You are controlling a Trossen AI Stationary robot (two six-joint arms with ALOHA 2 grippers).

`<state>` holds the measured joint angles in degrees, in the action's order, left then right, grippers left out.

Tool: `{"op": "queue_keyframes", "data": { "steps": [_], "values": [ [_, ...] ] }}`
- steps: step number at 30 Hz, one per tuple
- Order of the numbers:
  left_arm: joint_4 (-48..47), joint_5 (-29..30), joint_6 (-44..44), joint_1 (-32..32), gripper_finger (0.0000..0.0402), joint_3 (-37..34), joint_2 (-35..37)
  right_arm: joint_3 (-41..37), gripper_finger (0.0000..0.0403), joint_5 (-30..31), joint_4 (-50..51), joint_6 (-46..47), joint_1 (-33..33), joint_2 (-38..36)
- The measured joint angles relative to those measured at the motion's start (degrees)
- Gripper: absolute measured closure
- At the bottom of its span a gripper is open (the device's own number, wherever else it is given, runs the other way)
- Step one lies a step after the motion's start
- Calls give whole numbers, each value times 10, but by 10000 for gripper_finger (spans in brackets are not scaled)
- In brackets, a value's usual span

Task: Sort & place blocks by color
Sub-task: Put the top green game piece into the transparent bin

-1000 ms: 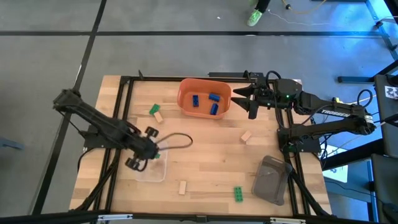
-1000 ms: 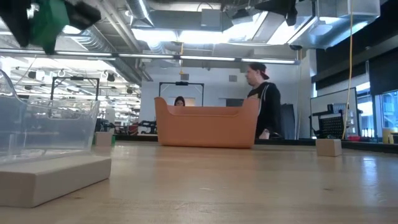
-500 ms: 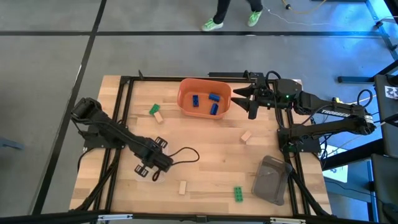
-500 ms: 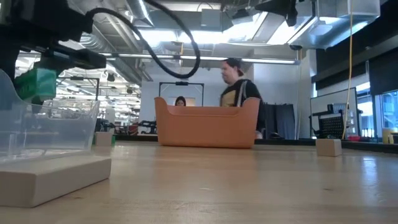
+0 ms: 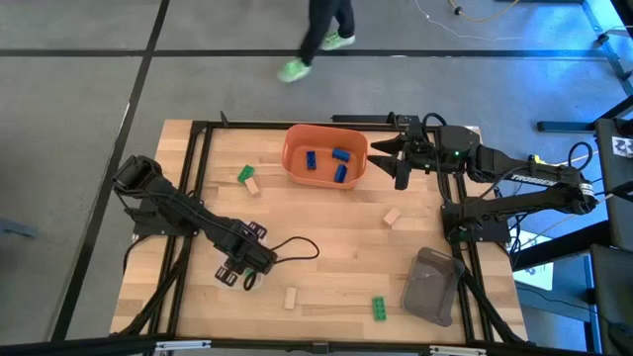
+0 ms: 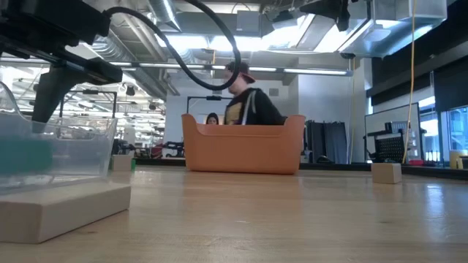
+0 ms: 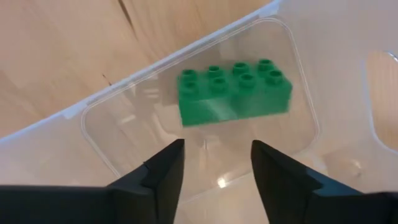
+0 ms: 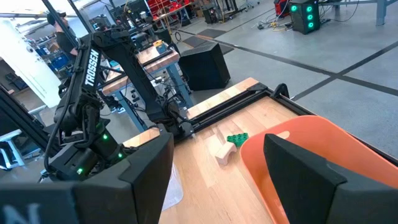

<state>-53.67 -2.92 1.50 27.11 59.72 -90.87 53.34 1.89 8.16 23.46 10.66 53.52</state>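
Left wrist view: we see a green studded brick [image 7: 234, 91] in the clear plastic tray [image 7: 112, 143], below our left hand [image 7: 213, 165], fingers spread and empty. Three blue bricks [image 5: 327, 164] fill the orange bin [image 5: 293, 158]; two green and three tan bricks remain on the wooden desk [image 5: 336, 247]. The right hand [image 5: 395, 161] waits partly open beside the bin. "TROSSEN" marks the left arm.

A bin [image 5: 294, 163] sits near the table's [image 5: 326, 247] far edge holding three blocks [image 5: 327, 163]. A lidded tray [image 5: 431, 287] lies at the near right corner; another tray [image 7: 292, 81] near the left edge contains one block [image 7: 235, 93].
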Motion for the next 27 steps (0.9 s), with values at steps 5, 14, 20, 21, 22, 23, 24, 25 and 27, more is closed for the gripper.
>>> {"op": "queue_keyframes", "data": {
  "steps": [5, 14, 20, 21, 22, 23, 24, 25, 27],
  "values": [
    [-37, -4, -1, -6, 191, 0, 4, 0, 152, 0, 0, -1, 0, 0],
    [-90, -24, 10, -80, 178, 0, 158, 0, 152, 0, 0, -1, 0, 0],
    [-46, 72, 38, -193, 178, 0, 318, 0, 152, 1, -1, -2, 0, 0],
    [-26, 90, 42, -219, 178, 0, 340, 0, 152, 1, -1, -3, 0, 0],
    [-3, 101, 44, -245, 178, 0, 360, 0, 152, 1, -1, -6, 0, 0],
    [23, 106, 44, -271, 178, 0, 378, 0, 152, 2, -1, -9, 0, 0],
    [50, 108, 44, -298, 178, 0, 393, 0, 152, 2, -1, -11, 0, 0],
    [81, 107, 44, -323, 178, 0, 406, 0, 152, 2, -1, -13, 0, 0],
    [135, 90, 44, -367, 178, 0, 428, 0, 152, 2, -1, -16, 0, 0]
  ]
}}
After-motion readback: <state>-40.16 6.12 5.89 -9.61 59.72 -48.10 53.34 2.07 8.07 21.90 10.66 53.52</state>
